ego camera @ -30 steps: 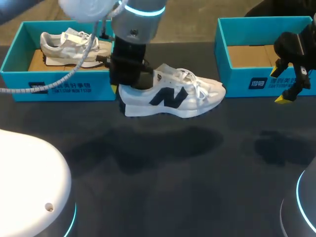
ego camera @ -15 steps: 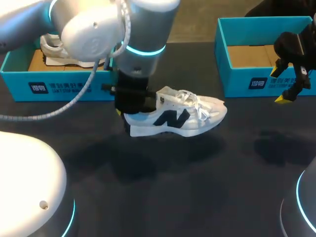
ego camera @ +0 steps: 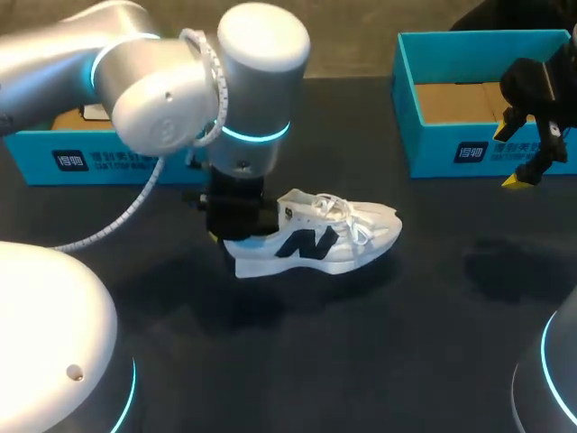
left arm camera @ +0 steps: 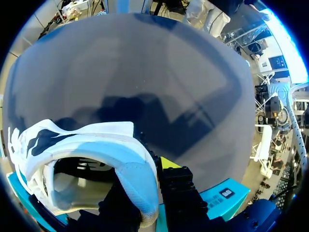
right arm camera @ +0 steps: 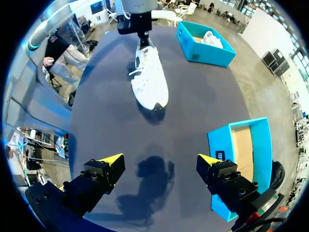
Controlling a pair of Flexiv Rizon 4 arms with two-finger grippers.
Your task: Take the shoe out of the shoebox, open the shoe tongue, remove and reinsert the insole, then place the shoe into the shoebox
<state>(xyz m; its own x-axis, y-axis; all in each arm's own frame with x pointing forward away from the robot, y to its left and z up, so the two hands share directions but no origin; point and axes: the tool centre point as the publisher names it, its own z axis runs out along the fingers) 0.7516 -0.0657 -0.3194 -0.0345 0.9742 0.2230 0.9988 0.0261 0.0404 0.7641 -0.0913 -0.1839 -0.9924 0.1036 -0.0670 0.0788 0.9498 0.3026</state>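
Observation:
A white shoe (ego camera: 325, 242) with a dark side logo sits low at the table's middle, toe pointing right; whether its sole touches the table is unclear. My left gripper (ego camera: 230, 236) comes from above and is shut on the shoe's heel collar. In the left wrist view one finger is inside the shoe (left arm camera: 87, 140) and one finger outside the light-blue heel lining, with the gripper (left arm camera: 145, 193) pinching it. My right gripper (ego camera: 508, 155) hangs open at the far right, in front of the right shoebox (ego camera: 469, 149), holding nothing. The right wrist view shows the shoe (right arm camera: 150, 79) well ahead of the open right gripper (right arm camera: 159, 162).
The left blue shoebox (ego camera: 108, 158) stands at the back left, largely hidden by my left arm; the right wrist view shows a second white shoe inside that shoebox (right arm camera: 207, 48). The right shoebox's cardboard floor is bare. Dark table stretches around and in front of the shoe.
My left arm has carried the shoe forward and down, away from the left shoebox toward the table's middle. The right arm has kept still.

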